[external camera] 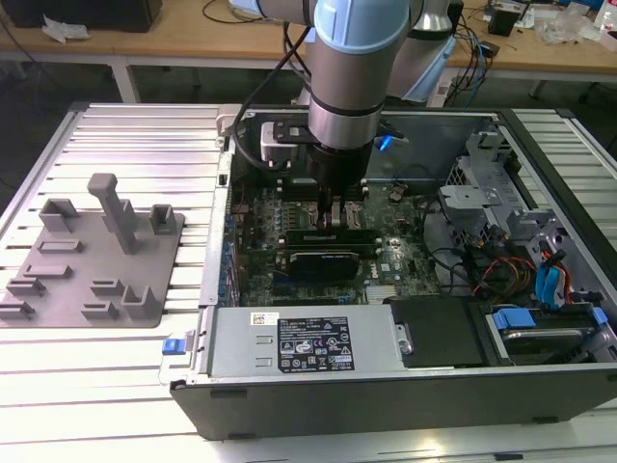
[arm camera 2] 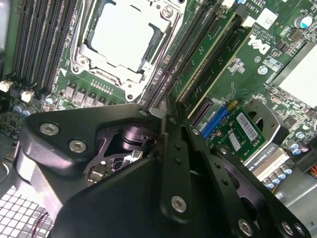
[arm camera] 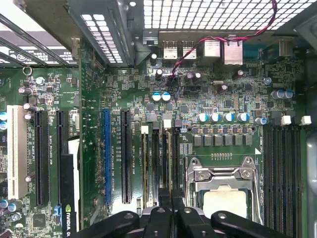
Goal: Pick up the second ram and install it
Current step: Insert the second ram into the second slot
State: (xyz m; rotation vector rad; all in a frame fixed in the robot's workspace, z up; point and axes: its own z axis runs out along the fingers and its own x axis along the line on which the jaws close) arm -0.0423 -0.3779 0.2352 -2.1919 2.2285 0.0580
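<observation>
The tool (arm camera: 171, 210) is nearly closed, pinching the second ram (arm camera: 171, 163) on edge beside the processor socket (arm camera: 224, 184), at 12 o'clock of the black card (external camera: 323, 256) in the exterior view; likely light, stiff, fragile, best held by its long top edge

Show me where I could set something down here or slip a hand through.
The ribbed table is bare beyond the grey plate and in the strip between plate and case. The flat grey box along the case's near wall is bare too. Inside is crowded: the gripper hangs over the board, with a black card and cables close by.
</observation>
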